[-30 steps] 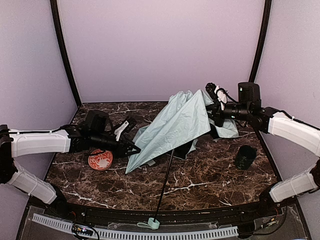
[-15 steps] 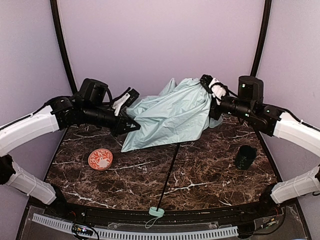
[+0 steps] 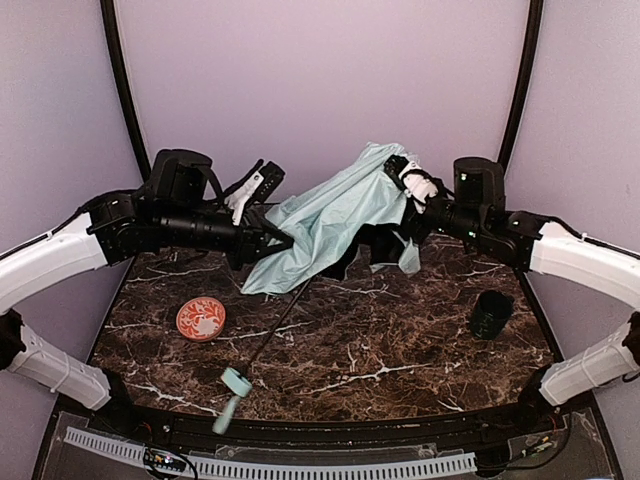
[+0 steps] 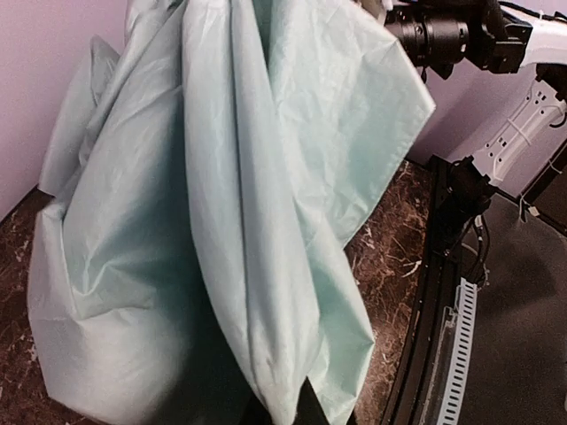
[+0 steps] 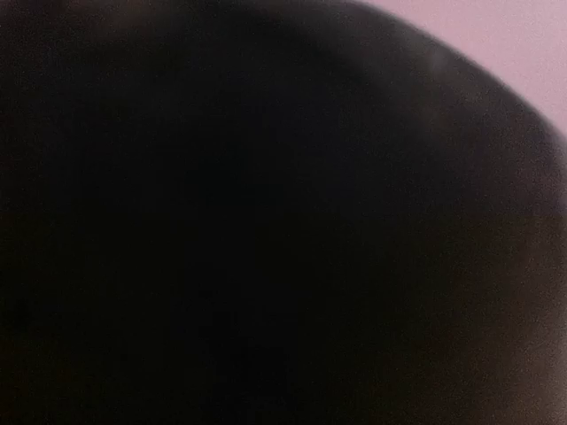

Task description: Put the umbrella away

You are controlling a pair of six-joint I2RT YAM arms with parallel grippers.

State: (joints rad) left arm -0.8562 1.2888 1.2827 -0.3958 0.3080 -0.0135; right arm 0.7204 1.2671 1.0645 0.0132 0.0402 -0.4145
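Top external view: the umbrella [image 3: 335, 215] now hangs lifted, handle [image 3: 236, 381] swung left. The left gripper [image 3: 280, 240] clamps its fabric; the right gripper's [image 3: 393, 178] hold is unclear. Folding looks unfinished.

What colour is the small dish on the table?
The small dish is orange-red with a white pattern, clearest in the top external view.
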